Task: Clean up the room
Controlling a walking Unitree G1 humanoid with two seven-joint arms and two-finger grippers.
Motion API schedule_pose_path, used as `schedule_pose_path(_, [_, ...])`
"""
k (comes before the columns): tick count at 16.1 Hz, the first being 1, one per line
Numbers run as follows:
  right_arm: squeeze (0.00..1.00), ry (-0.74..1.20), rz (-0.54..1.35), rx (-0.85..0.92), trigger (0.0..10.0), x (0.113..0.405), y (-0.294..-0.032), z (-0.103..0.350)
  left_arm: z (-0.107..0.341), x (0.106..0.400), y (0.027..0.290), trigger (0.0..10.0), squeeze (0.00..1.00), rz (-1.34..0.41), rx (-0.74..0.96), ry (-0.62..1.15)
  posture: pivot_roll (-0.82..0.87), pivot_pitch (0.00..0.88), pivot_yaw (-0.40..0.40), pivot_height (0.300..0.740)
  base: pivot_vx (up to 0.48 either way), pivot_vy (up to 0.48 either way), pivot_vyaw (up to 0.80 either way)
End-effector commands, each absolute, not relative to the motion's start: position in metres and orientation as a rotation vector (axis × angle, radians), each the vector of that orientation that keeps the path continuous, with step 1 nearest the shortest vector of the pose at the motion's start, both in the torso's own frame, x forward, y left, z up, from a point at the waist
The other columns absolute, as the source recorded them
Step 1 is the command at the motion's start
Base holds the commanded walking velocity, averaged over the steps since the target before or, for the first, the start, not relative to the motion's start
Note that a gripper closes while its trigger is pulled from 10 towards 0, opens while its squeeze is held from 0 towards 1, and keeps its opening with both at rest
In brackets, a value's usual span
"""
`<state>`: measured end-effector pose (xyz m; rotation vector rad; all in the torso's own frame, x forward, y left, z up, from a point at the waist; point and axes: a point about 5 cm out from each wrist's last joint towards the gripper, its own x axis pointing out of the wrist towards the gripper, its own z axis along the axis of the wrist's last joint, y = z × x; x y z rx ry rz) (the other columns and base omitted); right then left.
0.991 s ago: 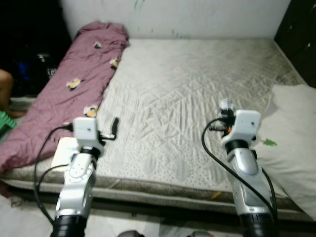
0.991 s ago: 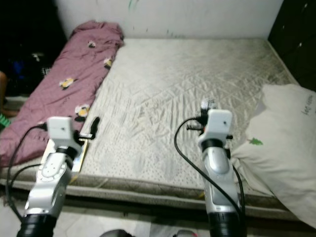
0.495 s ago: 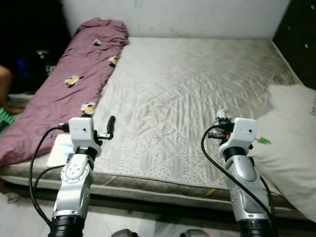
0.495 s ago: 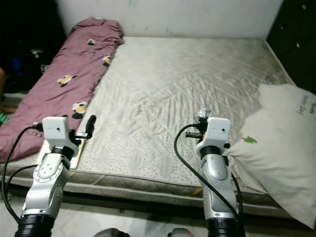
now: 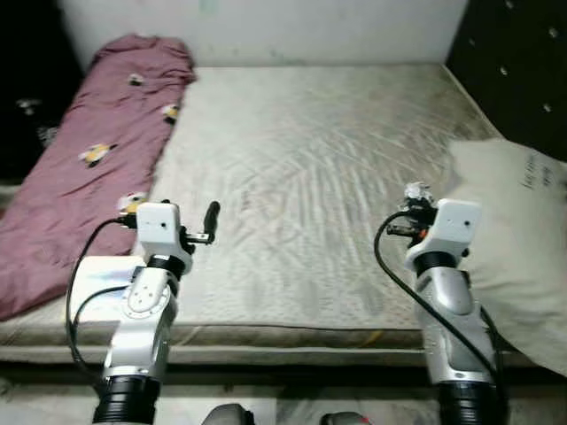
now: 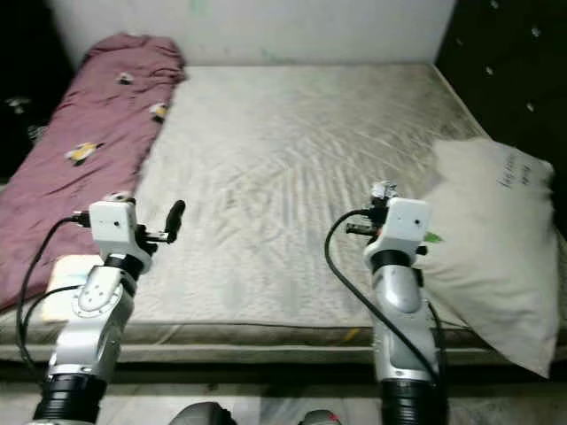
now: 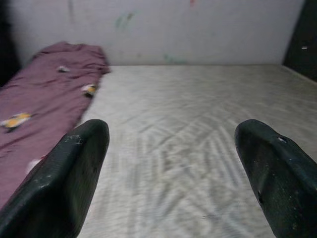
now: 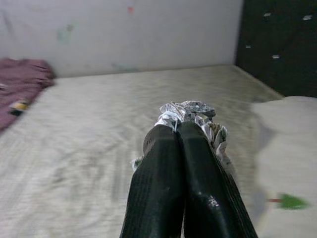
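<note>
One crumpled wad of printed paper [image 8: 190, 112], grey-white and creased, sits pinched at the tips of the right gripper [image 8: 178, 131], whose two ribbed black fingers [image 8: 158, 173] are clenched together on it; the wad is held in the air above the near right part of the mattress [image 5: 301, 150]. The left gripper [image 7: 171, 148] hovers over the near left part of the same mattress, its two smooth, rounded black fingers [image 7: 74, 168] spread wide apart and grasping nothing. The single mattress is pale grey, quilted in a diamond and chevron stitch, with fine wrinkles across its middle. One maroon blanket [image 5: 97, 150] with small yellow-and-white printed figures lies in a long rumpled band along the left edge, bunched at the far end against the wall [image 5: 266, 27]. One plump off-white pillow [image 5: 509, 239] with a few dark marks rests on the right edge, just beside the right arm. One flat pale rectangular thing [image 5: 97, 288] lies at the near left corner, under the left arm; what it is cannot be told.
</note>
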<state>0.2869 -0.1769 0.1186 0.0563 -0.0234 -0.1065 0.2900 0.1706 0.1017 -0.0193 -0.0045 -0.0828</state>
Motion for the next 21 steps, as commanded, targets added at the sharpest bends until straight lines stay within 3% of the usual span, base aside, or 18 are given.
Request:
schedule_pose_path(1, [0.0,-0.031,-0.099,0.057,10.0,0.2883,-0.1733,0.1205,0.0991,0.2903,0.1761,10.0,0.0,-0.065,-0.014,0.014,-0.1,0.0,0.066,0.74,0.0,0.48,0.0])
schedule_pose_path(6, [0.0,-0.032,-0.098,0.052,10.0,0.2881,-0.1736,0.1199,0.1001,0.2918,0.1759,10.0,0.0,-0.065,-0.017,0.004,-0.1,0.0,0.064,0.74,0.0,0.48,0.0])
schedule_pose_path(13, [0.0,-0.021,-0.089,0.049,10.0,0.2874,-0.172,0.1171,0.1041,0.2882,0.1723,10.0,0.0,-0.111,-0.028,-0.036,-0.09,0.0,0.058,0.74,0.0,0.0,0.0])
schedule_pose_path(21, [0.0,-0.027,-0.081,0.049,10.0,0.2886,-0.1701,0.118,0.1049,0.2876,0.1703,10.0,0.0,-0.14,-0.034,-0.045,-0.09,0.0,0.059,0.74,0.342,0.0,-0.1])
